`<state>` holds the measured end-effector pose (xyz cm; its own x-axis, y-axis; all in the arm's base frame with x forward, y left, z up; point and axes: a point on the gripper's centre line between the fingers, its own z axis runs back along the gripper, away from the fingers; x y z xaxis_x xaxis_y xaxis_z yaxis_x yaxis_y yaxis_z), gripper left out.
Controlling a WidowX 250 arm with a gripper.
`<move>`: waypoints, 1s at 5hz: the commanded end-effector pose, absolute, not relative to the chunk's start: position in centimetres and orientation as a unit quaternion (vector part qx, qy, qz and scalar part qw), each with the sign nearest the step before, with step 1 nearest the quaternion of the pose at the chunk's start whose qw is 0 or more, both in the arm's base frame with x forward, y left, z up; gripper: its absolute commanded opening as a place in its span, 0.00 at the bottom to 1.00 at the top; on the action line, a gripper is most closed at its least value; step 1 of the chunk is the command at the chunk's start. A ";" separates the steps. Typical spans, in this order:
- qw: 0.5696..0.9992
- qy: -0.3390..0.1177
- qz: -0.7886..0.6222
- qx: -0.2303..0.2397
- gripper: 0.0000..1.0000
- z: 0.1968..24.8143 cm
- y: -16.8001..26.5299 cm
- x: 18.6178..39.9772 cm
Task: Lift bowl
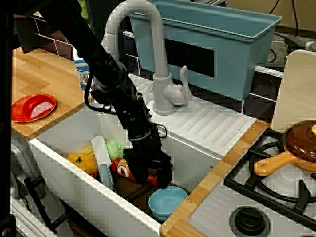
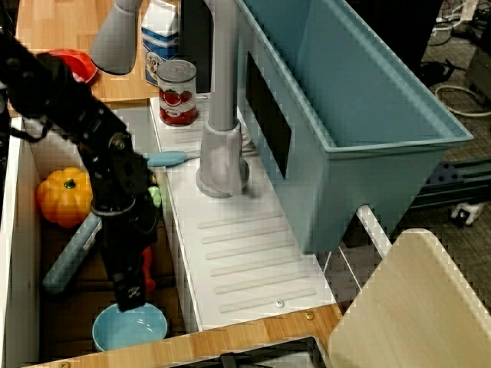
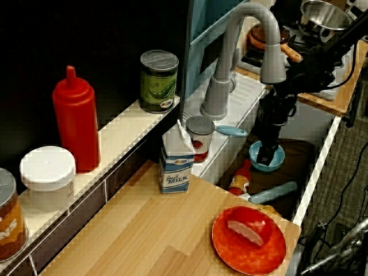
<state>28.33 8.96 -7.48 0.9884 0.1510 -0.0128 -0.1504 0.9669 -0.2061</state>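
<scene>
The small light blue bowl [image 1: 168,202] sits upright on the sink floor, in the corner nearest the stove. It also shows in the overhead view as the bowl [image 2: 130,328] and in the side view as the bowl [image 3: 268,161]. My black gripper [image 1: 152,178] reaches down into the sink just left of the bowl, low over its rim. From above, the gripper [image 2: 129,297] covers the bowl's far edge. Its fingers look parted, with nothing clearly held between them. The gripper [image 3: 265,156] hides part of the bowl's inside.
The sink also holds an orange pumpkin-like toy [image 2: 65,195], a red bottle [image 1: 121,168] and a pale blue-handled tool [image 2: 73,257]. A grey faucet [image 1: 153,59] arches overhead. A red plate [image 1: 33,107] lies on the wooden counter, and a stove with a pan [image 1: 301,143] stands at the right.
</scene>
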 end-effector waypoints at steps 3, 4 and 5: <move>0.991 -0.015 0.078 -0.111 1.00 -9.3 9.2 28.7; 0.989 -0.020 0.092 -0.110 1.00 -9.9 9.3 28.6; 0.988 -0.017 0.105 -0.113 1.00 -10.1 9.4 28.4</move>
<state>27.94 8.86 -10.77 0.9780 0.2080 -0.0163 -0.2060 0.9500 -0.2346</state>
